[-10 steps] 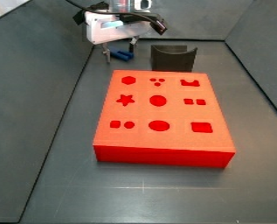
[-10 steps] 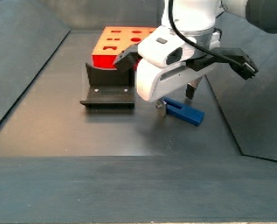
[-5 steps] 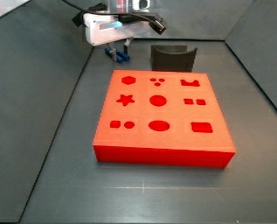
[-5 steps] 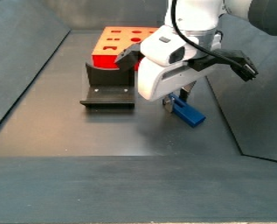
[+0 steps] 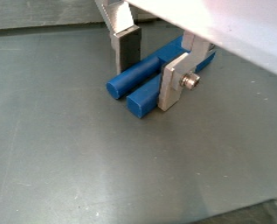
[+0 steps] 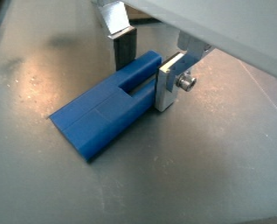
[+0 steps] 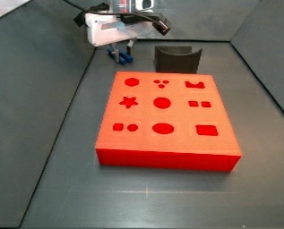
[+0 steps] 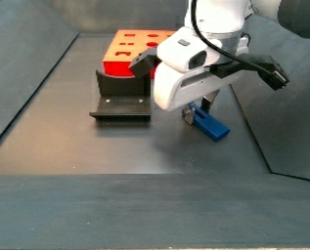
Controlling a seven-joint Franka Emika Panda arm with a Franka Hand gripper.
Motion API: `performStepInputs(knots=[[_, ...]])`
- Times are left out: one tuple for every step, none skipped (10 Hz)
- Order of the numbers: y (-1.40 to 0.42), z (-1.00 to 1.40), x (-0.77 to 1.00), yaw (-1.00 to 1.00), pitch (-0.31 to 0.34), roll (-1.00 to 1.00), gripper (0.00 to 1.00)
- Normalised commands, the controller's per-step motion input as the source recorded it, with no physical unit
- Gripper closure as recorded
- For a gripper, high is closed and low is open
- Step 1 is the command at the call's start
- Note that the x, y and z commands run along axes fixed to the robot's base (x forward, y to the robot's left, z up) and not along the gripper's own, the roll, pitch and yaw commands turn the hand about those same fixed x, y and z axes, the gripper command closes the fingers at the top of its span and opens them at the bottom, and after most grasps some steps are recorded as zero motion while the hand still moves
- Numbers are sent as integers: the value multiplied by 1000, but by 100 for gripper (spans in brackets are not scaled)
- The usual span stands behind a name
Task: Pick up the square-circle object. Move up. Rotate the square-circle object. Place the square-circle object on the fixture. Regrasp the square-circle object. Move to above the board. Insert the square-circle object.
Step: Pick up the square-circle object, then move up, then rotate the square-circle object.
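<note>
The square-circle object (image 5: pixel 135 83) is a small blue peg lying flat on the grey floor, also seen as the peg (image 6: pixel 100 118). My gripper (image 5: pixel 150 85) is down over one end of it, one silver finger on each side. The jaws stand about a peg's width apart, and the peg fills the gap. In both side views the gripper (image 7: pixel 121 54) (image 8: pixel 197 115) sits low over the peg (image 7: pixel 124 56) (image 8: pixel 212 126). The dark fixture (image 7: pixel 177 59) (image 8: pixel 120 98) stands beside it. The red board (image 7: pixel 184 116) (image 8: pixel 115 68) lies beyond the fixture.
Dark sloping walls (image 7: pixel 37 72) (image 8: pixel 287 127) enclose the grey floor. The peg lies between the fixture and one side wall. The arm's white body (image 8: pixel 184 68) hides the gripper's upper part in a side view.
Since a second ago the gripper has closed on the blue peg. Over the last half second it has hardly moved. The peg has turned a little.
</note>
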Motion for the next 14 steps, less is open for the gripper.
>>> performStepInputs(knots=[[0, 0, 0, 0, 0, 0, 100], [0, 0, 0, 0, 0, 0, 100], [0, 0, 0, 0, 0, 0, 100], [0, 0, 0, 0, 0, 0, 100], [0, 0, 0, 0, 0, 0, 100], [0, 833, 0, 0, 0, 0, 100], [-10, 783, -63, -1, 16, 3, 100], [-9, 650, -72, -9, 12, 27, 100], [-5, 480, -46, -13, 28, 47, 100], [1, 387, -34, -15, 42, 57, 100], [4, 201, -20, -17, 71, 74, 100], [209, 833, 77, 0, 0, 0, 100], [191, 712, 73, -3, 18, 8, 100], [147, 648, 52, -8, 43, 5, 100]])
